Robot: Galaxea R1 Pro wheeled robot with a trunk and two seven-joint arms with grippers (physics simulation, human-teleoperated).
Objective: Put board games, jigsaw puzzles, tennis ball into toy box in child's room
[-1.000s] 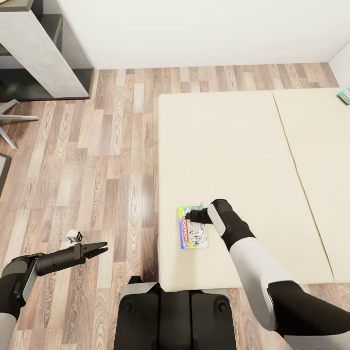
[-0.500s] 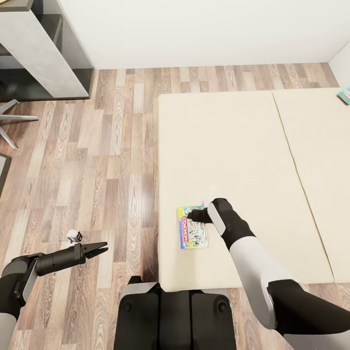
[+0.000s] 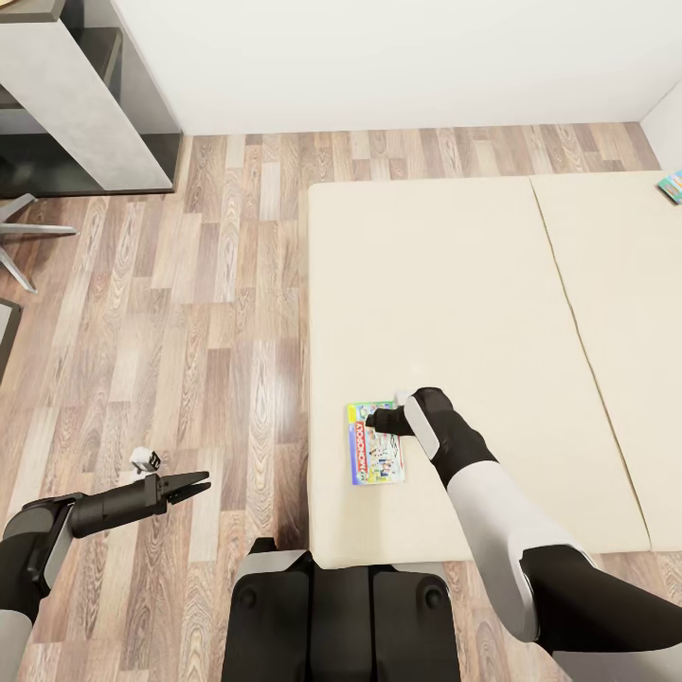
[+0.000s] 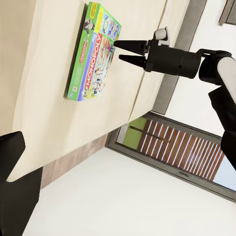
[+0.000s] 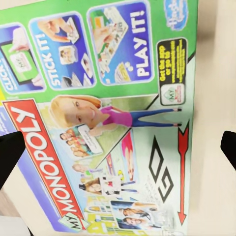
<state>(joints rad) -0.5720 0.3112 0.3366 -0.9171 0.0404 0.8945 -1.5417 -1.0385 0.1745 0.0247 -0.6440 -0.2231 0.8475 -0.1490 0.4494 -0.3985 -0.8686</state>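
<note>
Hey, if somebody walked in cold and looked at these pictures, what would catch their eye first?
Probably the bright green Monopoly game box lying flat near the front left corner of the cream bed, with the right gripper poised over its far end, fingers apart. A second colourful box peeks in at the bed's far right edge. The left gripper hangs over the wood floor.
</note>
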